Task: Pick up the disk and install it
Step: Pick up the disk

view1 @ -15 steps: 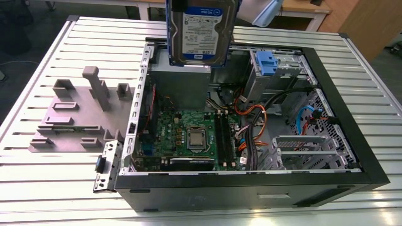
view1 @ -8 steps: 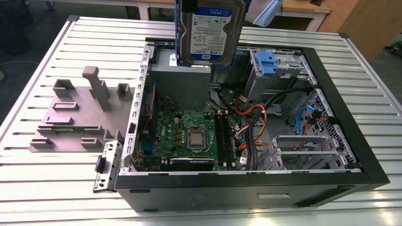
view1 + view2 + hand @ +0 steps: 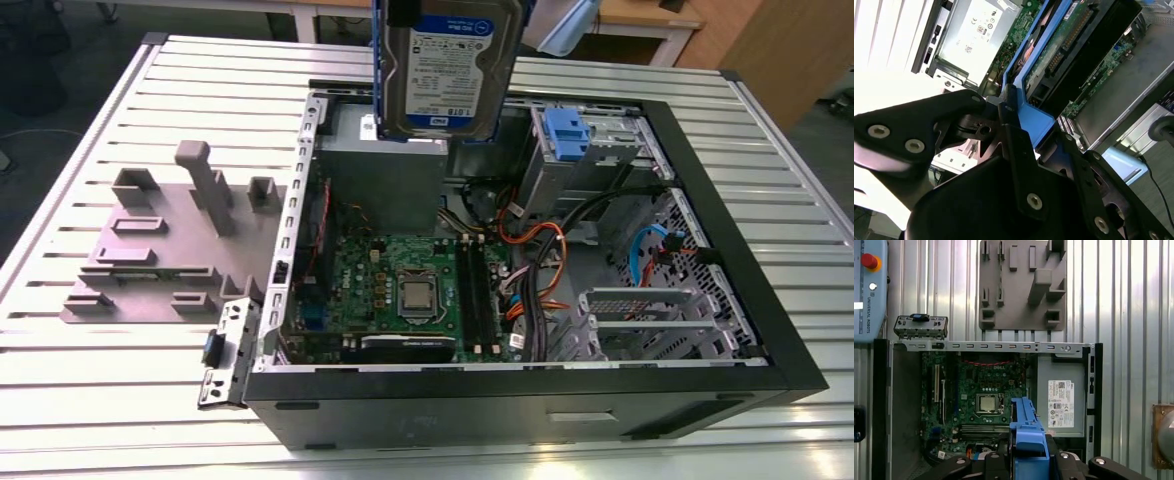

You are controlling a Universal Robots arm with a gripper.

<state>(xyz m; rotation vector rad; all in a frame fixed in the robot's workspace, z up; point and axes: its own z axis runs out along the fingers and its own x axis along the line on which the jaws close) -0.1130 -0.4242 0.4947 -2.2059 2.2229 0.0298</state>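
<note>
1. While its blue plastic side rail (image 3: 1026, 432) sits pinched between the black fingers (image 3: 996, 465) of the end effector (image 3: 1026, 460), the flat silver-grey disk (image 3: 447, 65) with the white-and-blue label hangs upright in the air, off the tabletop.
2. End effector state: clenched on the disk at the rail end. In both wrist views the blue rail runs out from between the fingers.
3. Exterior view: the disk is raised above the open black computer case (image 3: 534, 395), in line with the grey metal power-supply box (image 3: 387, 165) at the case's far end.
4. Green motherboard (image 3: 400, 285) lies below in the case. Bare blue plastic clip (image 3: 567, 135) sits in the drive bay, to the exterior view's right of the disk.
5. Grey moulded fixture plate (image 3: 160, 265) lies on the ribbed aluminium tabletop (image 3: 80, 400), beside the case on the exterior view's left.
6. Cut off: the disk's upper end runs past the exterior view's top edge.
7. First wrist view: disk seen edge-on, label hidden.
8. Second wrist view: disk underside with circuit board faces the camera, its near end masked by the black finger linkage.
</note>
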